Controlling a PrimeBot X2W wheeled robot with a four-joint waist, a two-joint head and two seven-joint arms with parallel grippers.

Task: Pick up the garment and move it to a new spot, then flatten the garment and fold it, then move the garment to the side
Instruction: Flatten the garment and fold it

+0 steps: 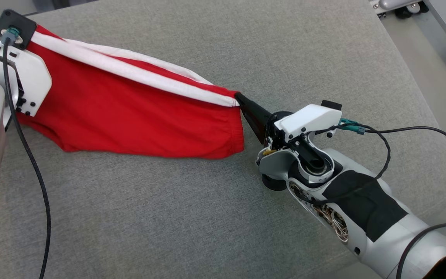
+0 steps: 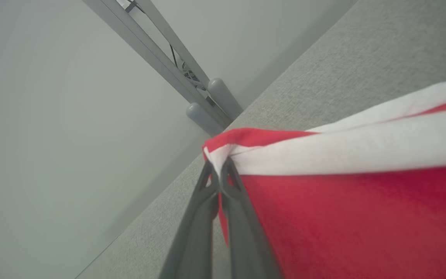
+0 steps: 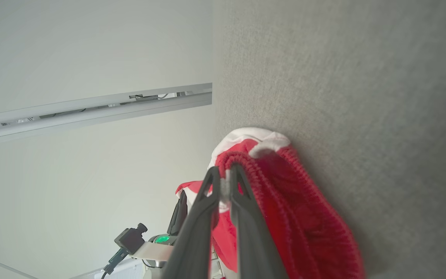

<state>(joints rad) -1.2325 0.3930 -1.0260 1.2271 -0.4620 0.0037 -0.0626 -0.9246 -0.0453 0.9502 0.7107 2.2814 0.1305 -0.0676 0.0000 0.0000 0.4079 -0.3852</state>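
The garment point(image 1: 138, 116) is held stretched over the table point(image 1: 207, 217), one corner pinched tight in the left fingers point(image 2: 201, 217) and the other in the right fingers point(image 3: 199, 221), so it's reckoned light, soft and floppy, best gripped at the hems.

- The garment point(image 1: 130, 116) is red, with two white stripes along its far edge and a gathered hem at its right end.
- It is stretched taut from far left to middle right over the grey pad point(image 1: 246, 46).
- Its left corner is pinched by the left gripper point(image 2: 219, 164), its right corner by the right gripper point(image 3: 225, 170).
- The near edge is seen sagging slack; whether the pad is touched cannot be told.
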